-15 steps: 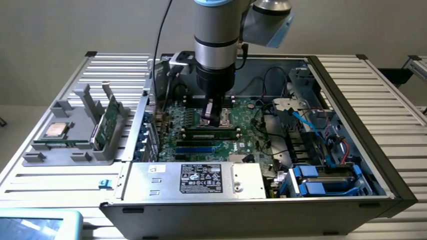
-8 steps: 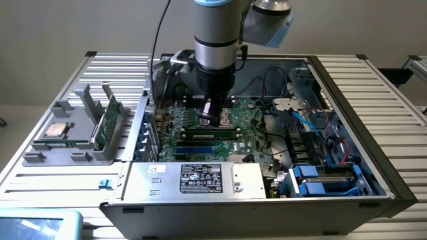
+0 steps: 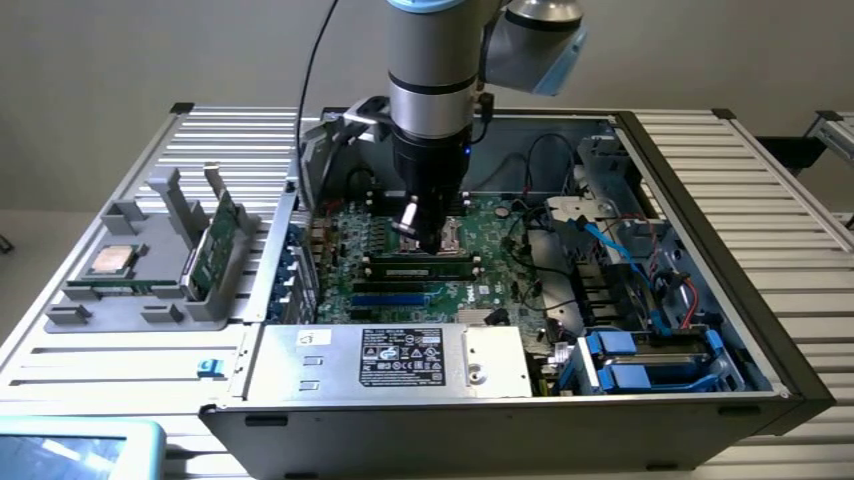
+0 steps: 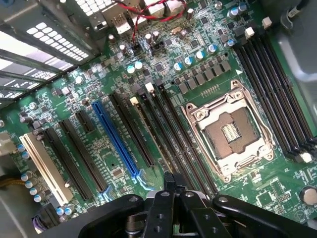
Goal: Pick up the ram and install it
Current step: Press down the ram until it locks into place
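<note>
My gripper (image 3: pixel 430 238) hangs inside the open computer case over the motherboard (image 3: pixel 497 262), fingers shut, with nothing visible between them. Just below its tip a long green ram stick (image 3: pixel 424 267) lies in one of the memory slots beside the empty processor socket (image 4: pixel 230 134). In the wrist view the shut gripper (image 4: pixel 169 181) sits low over the row of black memory slots (image 4: pixel 171 131); whether it touches the stick I cannot tell. A green expansion card (image 3: pixel 219 247) stands upright in the grey holder (image 3: pixel 147 300) at the exterior view's left.
A square silver processor (image 3: pixel 115 260) rests in the grey holder. The case holds a power supply box (image 3: pixel 400 358), blue drive bays (image 3: pixel 647 365) and loose cables (image 3: pixel 607 240) at the exterior view's right. Case walls (image 3: pixel 300 200) hem in the board. Expansion slots (image 4: pixel 116 136) run beside the memory slots.
</note>
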You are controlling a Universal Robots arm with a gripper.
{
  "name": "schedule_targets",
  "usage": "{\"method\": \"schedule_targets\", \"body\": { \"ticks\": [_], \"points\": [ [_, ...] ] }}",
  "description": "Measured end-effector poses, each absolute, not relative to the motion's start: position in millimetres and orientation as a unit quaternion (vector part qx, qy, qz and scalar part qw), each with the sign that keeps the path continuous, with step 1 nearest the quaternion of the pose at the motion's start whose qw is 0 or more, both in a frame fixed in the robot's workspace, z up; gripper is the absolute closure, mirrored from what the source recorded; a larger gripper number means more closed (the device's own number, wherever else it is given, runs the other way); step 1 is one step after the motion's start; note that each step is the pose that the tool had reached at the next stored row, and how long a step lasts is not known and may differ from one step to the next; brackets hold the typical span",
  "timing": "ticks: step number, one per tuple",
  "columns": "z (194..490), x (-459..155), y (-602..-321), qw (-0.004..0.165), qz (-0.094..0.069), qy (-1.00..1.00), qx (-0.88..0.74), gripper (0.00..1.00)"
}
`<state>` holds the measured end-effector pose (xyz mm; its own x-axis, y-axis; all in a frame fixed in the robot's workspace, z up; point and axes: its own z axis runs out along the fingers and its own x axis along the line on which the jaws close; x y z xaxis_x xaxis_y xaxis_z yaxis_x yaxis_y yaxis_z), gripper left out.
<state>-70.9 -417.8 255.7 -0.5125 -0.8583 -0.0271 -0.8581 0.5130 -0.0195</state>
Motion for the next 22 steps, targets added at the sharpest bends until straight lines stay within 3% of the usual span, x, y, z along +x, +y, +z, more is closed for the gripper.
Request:
{"method": "schedule_targets", "body": {
  "ticks": [22],
  "points": [
    [255.6,-70.9,-417.7,0.016,-0.004,0.938,-0.345,0.91]
  ]
}}
